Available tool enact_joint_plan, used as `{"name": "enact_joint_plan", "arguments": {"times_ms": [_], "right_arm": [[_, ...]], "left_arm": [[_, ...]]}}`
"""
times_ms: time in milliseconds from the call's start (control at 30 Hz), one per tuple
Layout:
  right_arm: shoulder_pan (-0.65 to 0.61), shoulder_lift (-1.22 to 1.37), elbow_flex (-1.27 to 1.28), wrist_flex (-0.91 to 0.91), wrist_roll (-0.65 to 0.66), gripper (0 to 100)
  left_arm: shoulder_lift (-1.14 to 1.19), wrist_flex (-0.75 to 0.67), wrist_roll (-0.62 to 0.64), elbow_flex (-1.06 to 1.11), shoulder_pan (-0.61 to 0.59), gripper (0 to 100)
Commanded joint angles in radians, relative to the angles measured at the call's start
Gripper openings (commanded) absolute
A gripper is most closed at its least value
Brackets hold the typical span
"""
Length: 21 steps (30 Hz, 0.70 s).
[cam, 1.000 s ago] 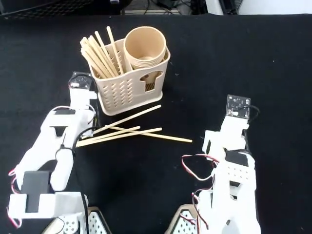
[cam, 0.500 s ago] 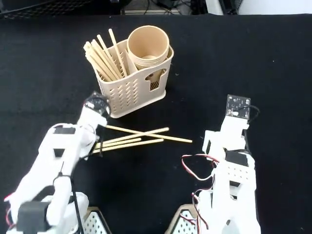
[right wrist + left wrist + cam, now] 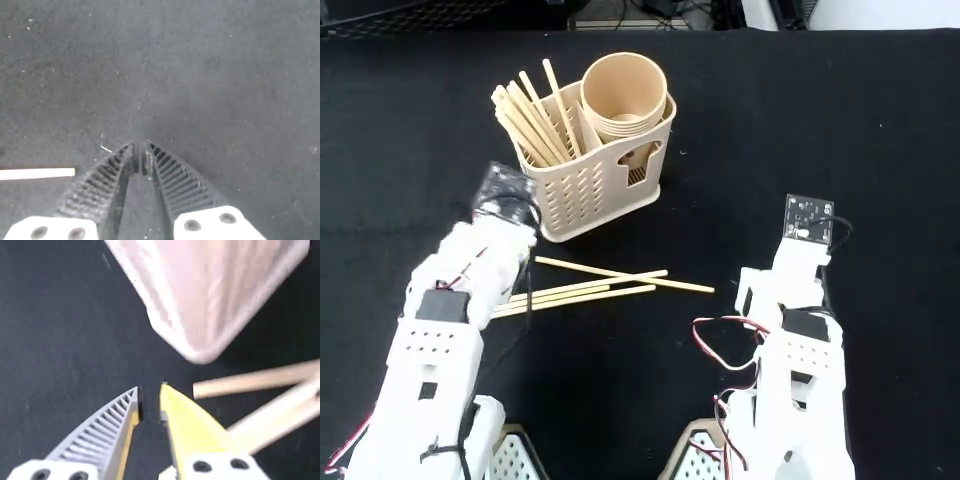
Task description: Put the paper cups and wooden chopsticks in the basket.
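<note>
High view, upper centre: nudged the beige slotted plastic basket slightly, then advanced the left gripper to its corner, fingers nearly pressed together, empty. Right gripper likewise closed. Leaves loose pale wooden chopsticks mid-frame; tan paper cups already inside.

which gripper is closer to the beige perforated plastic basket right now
Left. The left gripper is right at a bottom corner of the basket, by the loose wooden chopsticks. The right gripper is over bare black cloth, farther off.

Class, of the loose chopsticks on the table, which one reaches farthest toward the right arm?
The crossing chopstick, slanting across the others; its tip passes theirs, which lie bundled side by side.
</note>
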Motion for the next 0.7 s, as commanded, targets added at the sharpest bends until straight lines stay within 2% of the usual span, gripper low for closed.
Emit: {"name": "enact_joint_plan", "arguments": {"times_ms": [0, 167, 233, 333, 500, 667], "right_arm": [[0.009, -0.022, -0.021, -0.021, 0.003, 3.9], [0.023, -0.012, -0.269, 0.054, 0.011, 3.9], [-0.037, 0.002, -0.394, 0.100, 0.011, 3.9], [-0.150, 0.079, -0.524, 0.077, 0.003, 3.9], [-0.235, 0.282, -0.576, -0.216, 0.003, 3.9], [-0.245, 0.524, -0.579, -0.621, 0.003, 3.9]], "left_arm": [[-0.006, -0.078, 0.141, -0.036, -0.030, 14], [0.140, -0.124, 0.267, -0.130, -0.157, 10], [0.212, -0.143, 0.324, -0.182, -0.171, 10], [0.298, -0.152, 0.390, -0.257, -0.151, 10], [0.397, -0.157, 0.439, -0.308, -0.079, 10], [0.480, -0.293, 0.440, -0.303, -0.058, 10]]}}
